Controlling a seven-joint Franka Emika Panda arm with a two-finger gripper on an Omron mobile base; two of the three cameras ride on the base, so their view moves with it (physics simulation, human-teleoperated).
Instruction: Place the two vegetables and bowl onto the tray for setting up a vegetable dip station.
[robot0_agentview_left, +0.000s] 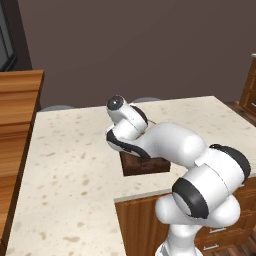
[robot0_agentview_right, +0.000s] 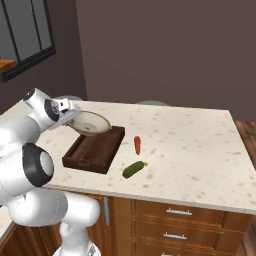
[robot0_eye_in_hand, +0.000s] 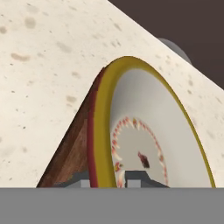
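We are seeing round shallow bowl (robot0_eye_in_hand: 175, 131) showing off-white inside, mustard-yellow rim, dark-red outer band, ring of red-orange marks around small dark-red centre mark. Rectangular wooden tray (robot0_agentview_right: 95, 150) showing dark brown, grained. Small oblong cucumber-like vegetable (robot0_agentview_right: 133, 169) showing dark green with yellowish tip. Slim chilli-like vegetable (robot0_agentview_right: 137, 145) showing red-orange. Stone countertop (robot0_agentview_right: 190, 145) showing cream with tan speckles.

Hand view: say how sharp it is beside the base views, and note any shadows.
Hand view: bowl fills it close up, edges soft, pattern slightly blurred. Right base view: evenly lit, faint shadows under cucumber and chilli. Left base view: arm blocks most of the tray; no glare.
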